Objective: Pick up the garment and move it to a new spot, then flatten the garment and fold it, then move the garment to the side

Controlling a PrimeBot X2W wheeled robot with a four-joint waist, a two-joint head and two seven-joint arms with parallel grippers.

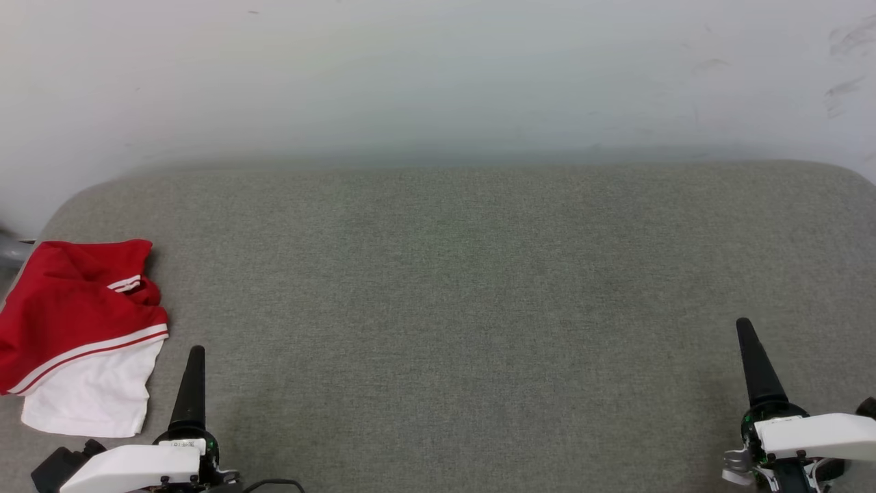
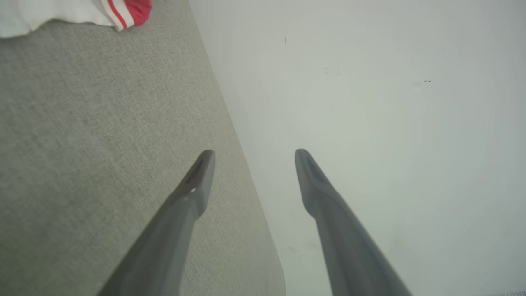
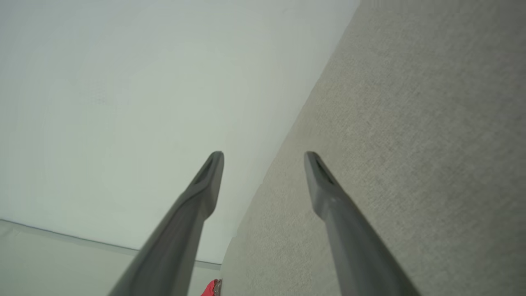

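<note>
Grey fabric surface, garment at left edge

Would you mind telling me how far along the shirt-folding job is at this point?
It looks nearly finished. Done: the garment lies as a compact, roughly folded bundle at the left edge of the grey surface. In hand: nothing; the left gripper and right gripper are apart from it, jaws open and empty. Left: little that I can see, perhaps tidying the fold.
</note>
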